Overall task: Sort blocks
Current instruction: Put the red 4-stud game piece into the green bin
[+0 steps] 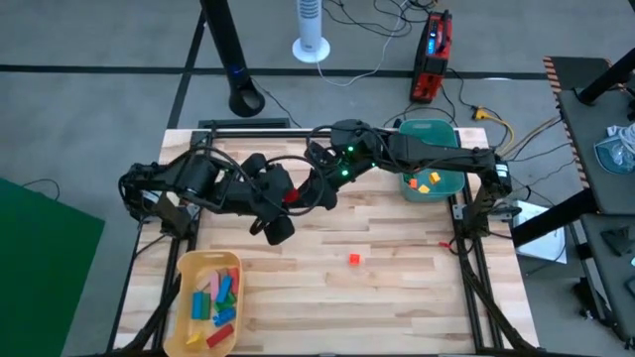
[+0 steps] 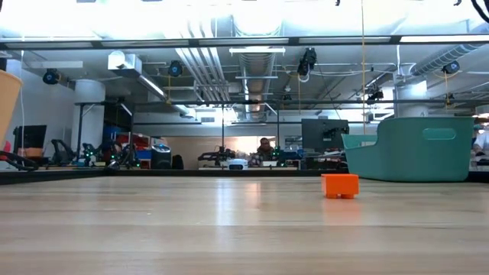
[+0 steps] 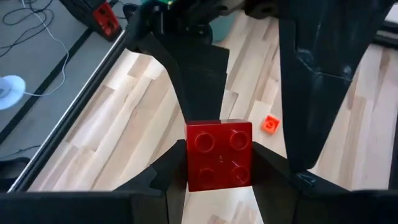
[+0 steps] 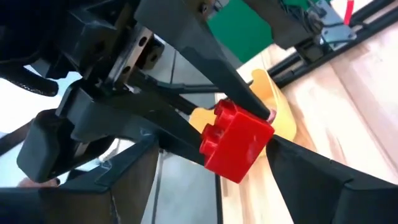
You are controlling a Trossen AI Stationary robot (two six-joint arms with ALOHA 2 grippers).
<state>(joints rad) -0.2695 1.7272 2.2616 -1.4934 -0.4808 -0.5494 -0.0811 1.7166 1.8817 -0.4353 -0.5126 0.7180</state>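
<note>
The two dark end effectors met above the middle of the pale wooden tabletop (image 1: 397,297), the left end effector (image 1: 288,198) and the right end effector (image 1: 319,183) nose to nose with a red studded plastic block (image 3: 219,154) between them, so no passage lay between the two. Below and toward the tabletop's near edge the boards were open, barred only by a small orange cube (image 1: 354,259). Behind the right end effector stood a teal plastic bin (image 1: 433,169); off the left end effector's near side sat a yellow tray (image 1: 190,273) of blocks.
</note>
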